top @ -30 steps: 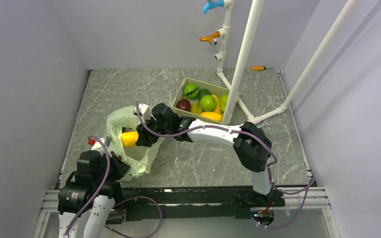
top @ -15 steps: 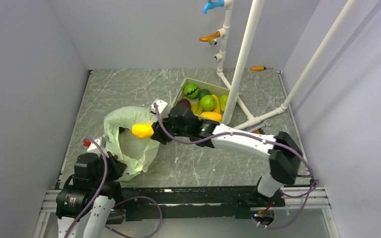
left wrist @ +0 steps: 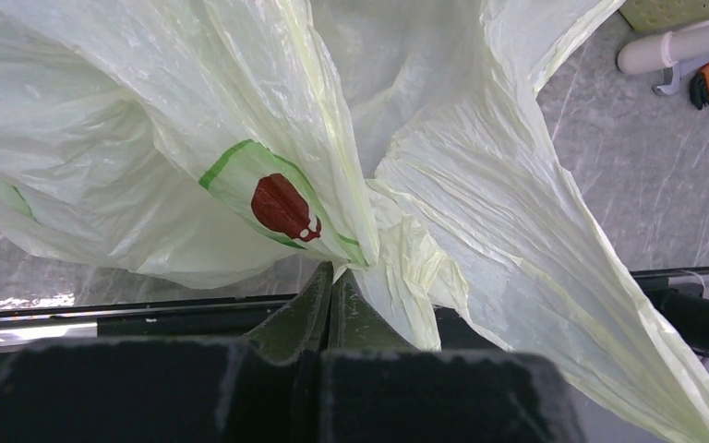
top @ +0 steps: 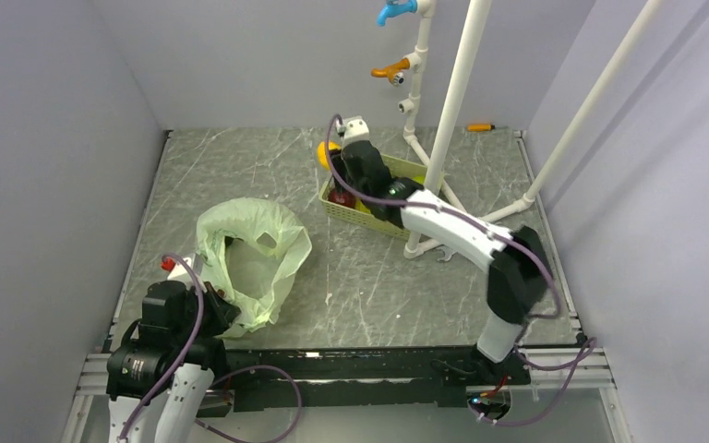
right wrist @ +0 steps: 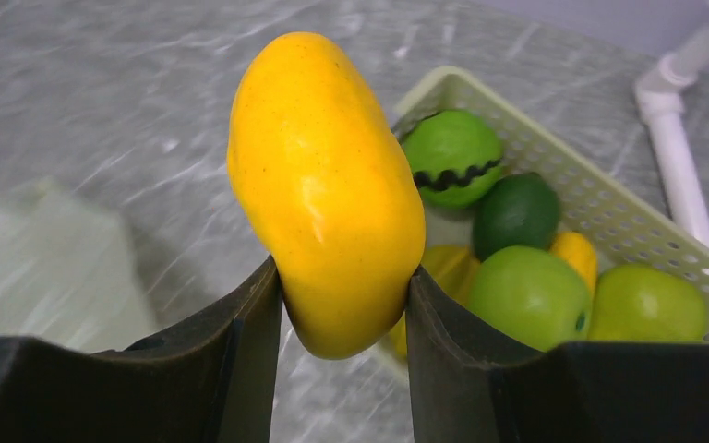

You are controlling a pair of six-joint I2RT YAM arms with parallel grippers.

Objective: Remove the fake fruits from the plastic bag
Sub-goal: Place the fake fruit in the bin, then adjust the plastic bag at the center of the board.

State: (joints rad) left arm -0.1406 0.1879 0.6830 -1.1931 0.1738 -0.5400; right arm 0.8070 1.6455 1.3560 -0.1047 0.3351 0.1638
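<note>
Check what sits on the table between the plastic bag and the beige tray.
Nothing. The top view shows only bare marbled table between the plastic bag and the beige tray.

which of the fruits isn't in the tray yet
The yellow oblong fruit, clamped in the right tool; the other fruits lie inside the beige tray.

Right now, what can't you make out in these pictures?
- Inside the plastic bag: top view, its own folds hide whether fruit remains; left wrist view, only film.
- Contents of the tray: top view, the right arm covers most.
- Its near side: right wrist view, the yellow fruit in the right pincer blocks it.
</note>
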